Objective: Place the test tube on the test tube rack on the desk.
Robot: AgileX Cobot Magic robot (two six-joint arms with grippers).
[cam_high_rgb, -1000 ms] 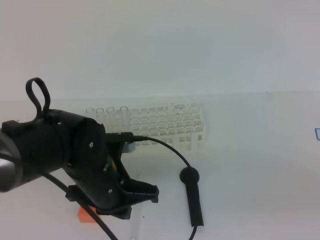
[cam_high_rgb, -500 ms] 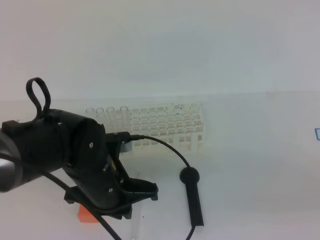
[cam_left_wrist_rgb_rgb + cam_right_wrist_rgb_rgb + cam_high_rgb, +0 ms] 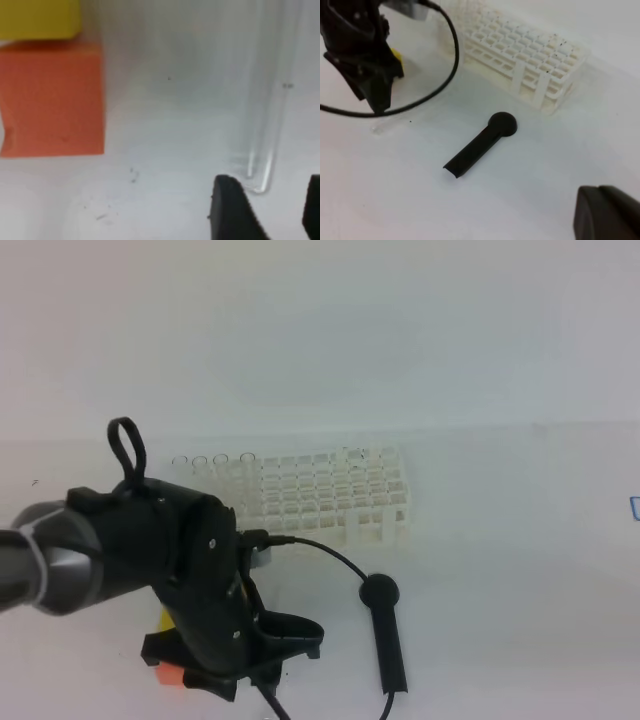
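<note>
In the left wrist view: test tube flat on the counter, just ahead of the released left gripper, long axis pointing away from it. Right gripper clenched.

This looks like a laboratory bench to me. I work over a plain white desk backed by a bare white wall. At twelve o'clock from me stands a white test tube rack with clear tubes in it, and a glass test tube lies on the desk.
</note>
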